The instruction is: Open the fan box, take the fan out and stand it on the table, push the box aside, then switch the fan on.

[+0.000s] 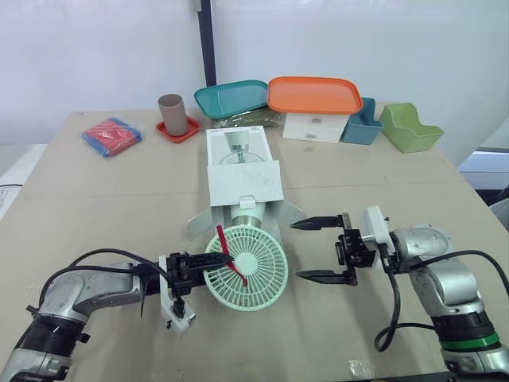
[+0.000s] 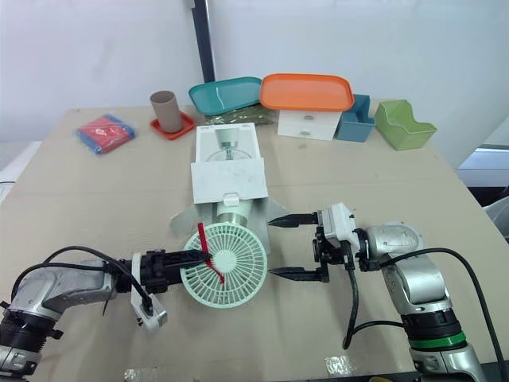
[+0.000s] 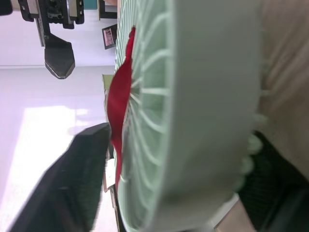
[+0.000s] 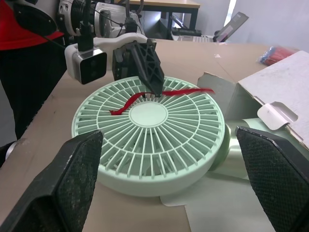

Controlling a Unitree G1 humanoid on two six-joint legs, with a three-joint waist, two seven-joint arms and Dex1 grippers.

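Because the pale green round plastic fan (image 1: 258, 274) has to come clear of its carton and then be stood up, the left gripper (image 1: 213, 259) is clamped on the fan's rim. One black finger lies across the grille by the red ribbon (image 4: 126, 104), and the other is beneath the housing. The fan lies face up on the beige tabletop (image 1: 103, 207), just in front of the open white cardboard fan box (image 1: 242, 171), whose flaps splay toward the robot. The fan's base sits right at the box mouth, and whether it is wholly clear cannot be told. The right gripper (image 1: 296, 251) hangs just beside the fan's opposite side, fingers spread wide and touching nothing. It is likely placed there to take that rim so both arms can tip the fan upright.

Along the far edge stand the containers. A teal plastic tray (image 1: 231, 97) and an orange plastic tray (image 1: 312, 94) both look empty, the orange one resting on a small white drawer unit (image 1: 314, 127). A blue bin (image 1: 362, 123) and a light green bin (image 1: 409, 127) show nothing inside. A brown cup (image 1: 172, 113) stands on a red saucer (image 1: 179, 132), its inside hidden. A red and blue packet (image 1: 111, 136) lies apart to the left.
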